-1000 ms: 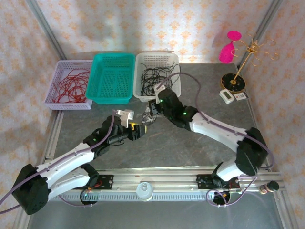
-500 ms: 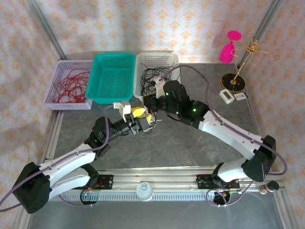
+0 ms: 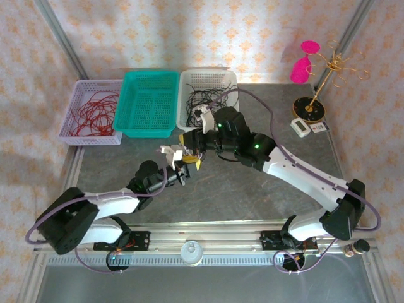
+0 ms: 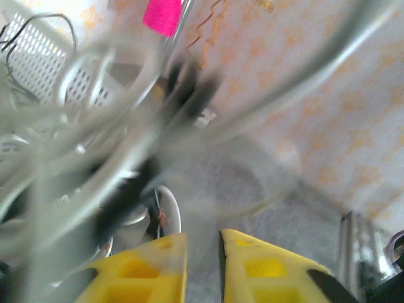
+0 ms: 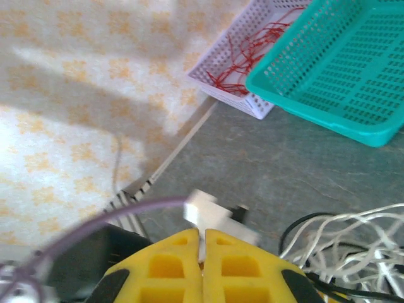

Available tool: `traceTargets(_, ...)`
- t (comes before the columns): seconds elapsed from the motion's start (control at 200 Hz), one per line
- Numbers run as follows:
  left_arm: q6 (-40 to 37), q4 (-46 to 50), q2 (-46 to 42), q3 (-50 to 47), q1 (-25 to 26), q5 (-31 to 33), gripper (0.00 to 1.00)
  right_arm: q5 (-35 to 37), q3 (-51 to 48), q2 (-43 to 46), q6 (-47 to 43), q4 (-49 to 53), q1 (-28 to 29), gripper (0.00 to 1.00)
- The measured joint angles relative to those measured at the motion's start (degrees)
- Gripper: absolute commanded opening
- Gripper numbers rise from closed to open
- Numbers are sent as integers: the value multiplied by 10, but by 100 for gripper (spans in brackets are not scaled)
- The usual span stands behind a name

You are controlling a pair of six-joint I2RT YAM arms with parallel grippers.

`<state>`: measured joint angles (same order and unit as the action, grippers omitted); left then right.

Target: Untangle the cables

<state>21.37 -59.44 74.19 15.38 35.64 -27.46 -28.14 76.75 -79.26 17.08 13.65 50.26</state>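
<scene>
Your right gripper is closed, its yellow fingers pressed flat together. From its wrist camera you cannot tell whether a strand is nipped between them. Just to the right of those fingers lie the cables, a loose snarl of white cords with a black loop at its left edge, held up above the grey table. Just past the fingertips sits a blurred white block, and a lilac lead arcs away from it to the left.

Your left gripper has its yellow fingers drawn almost together, with only a narrow slit between them. Nothing can be made out in that slit, so you cannot tell whether it has a cord. Above and to the left of its tips, blurred pale cords sweep across close to the lens.

From overhead, the two grippers sit close together, the right one just beyond the left.

Farther ahead of the right gripper and to its right stands a teal basket. A lilac basket sits beside it on the left, with red cords lying in it.

Well beyond the left gripper, off to its left, is a white basket with black cords in it. Straight ahead at the far wall are a pink ornament and a gold stand.
</scene>
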Motion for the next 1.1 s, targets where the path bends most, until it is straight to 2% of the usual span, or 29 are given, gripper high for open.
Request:
traceTargets(0.115,2,-40,29,-25,0,20,16,-6,13,0,14,-12,2,0)
traceTargets(0.305,11,-90,37,-56,0,49,0,-2,35,2,35,-24,2,0)
traceTargets(0.526,22,-108,38,-91,0,89,0,33,49,16,50,-21,2,0)
traceTargets(0.551,24,-102,34,-92,0,91,6,37,53,16,50,-19,2,0)
traceTargets(0.611,30,-89,16,-91,0,91,30,48,64,18,50,-14,2,0)
traceTargets(0.636,33,-82,4,-91,0,90,36,53,67,19,50,-12,2,0)
traceTargets(0.786,62,-26,-132,-110,12,89,46,83,59,32,50,-3,2,0)
traceTargets(0.936,48,144,-305,-82,19,89,61,98,26,37,50,-2,2,0)
traceTargets(1.021,40,227,-359,-43,19,92,71,99,1,37,50,-2,2,0)
traceTargets(1.101,33,286,-370,1,19,95,73,99,-20,37,52,-4,2,0)
